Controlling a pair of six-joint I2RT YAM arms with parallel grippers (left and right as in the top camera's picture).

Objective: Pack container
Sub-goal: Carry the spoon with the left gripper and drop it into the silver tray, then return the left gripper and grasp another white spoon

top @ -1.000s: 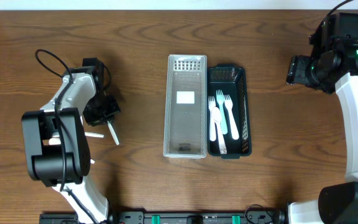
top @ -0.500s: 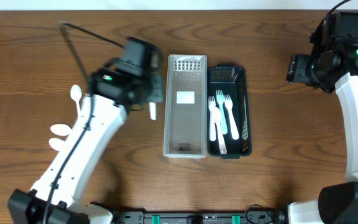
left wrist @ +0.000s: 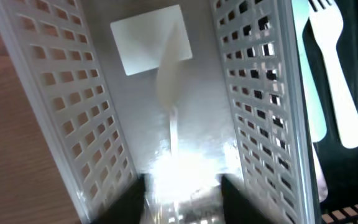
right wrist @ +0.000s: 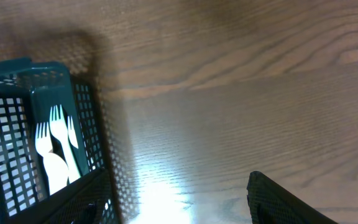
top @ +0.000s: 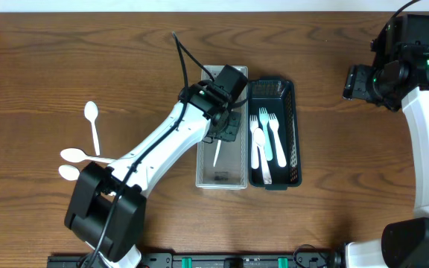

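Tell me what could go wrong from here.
1. The utensil has just been let go into the clear bin. It may end up leaning on a perforated wall rather than lying flat.
2. The dark bin with the forks sits right alongside. A small drift by the left gripper could drop the utensil there.
3. The wrist view is blurred, so a clean release cannot be confirmed.

Brown wooden table (top: 334,216), black front rail (top: 229,261)

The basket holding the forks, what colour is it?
Dark green; the basket shows best in the overhead view.
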